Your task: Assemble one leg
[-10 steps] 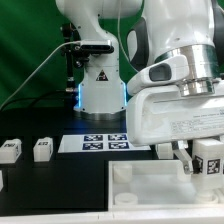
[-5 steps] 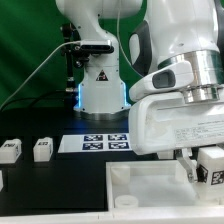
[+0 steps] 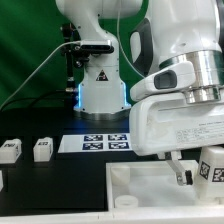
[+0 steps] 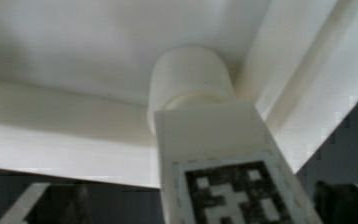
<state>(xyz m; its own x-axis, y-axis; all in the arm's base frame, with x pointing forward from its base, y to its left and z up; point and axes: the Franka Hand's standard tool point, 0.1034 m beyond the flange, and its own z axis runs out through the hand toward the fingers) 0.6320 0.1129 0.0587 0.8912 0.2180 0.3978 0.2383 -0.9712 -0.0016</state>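
Observation:
My gripper (image 3: pixel 198 170) is open around a leg (image 3: pixel 212 168), a small white block with a black-and-white tag. The leg rests at the right side of the large white tray-like square part (image 3: pixel 150 188). In the wrist view the leg (image 4: pixel 208 120) runs out from between the jaws, its rounded end close to the white part's inner wall (image 4: pixel 87 60). The leg's tag (image 4: pixel 247 196) faces the camera. Two more legs (image 3: pixel 10 150) (image 3: pixel 42 149) lie on the black table at the exterior view's left.
The marker board (image 3: pixel 105 142) lies behind the square part, in front of the robot's base (image 3: pixel 100 95). A part of another white piece (image 3: pixel 2 180) shows at the exterior view's left edge. A green backdrop stands behind.
My gripper has moved down and toward the exterior view's right, closer to the square part, and has let go of the leg. The loose legs have not moved.

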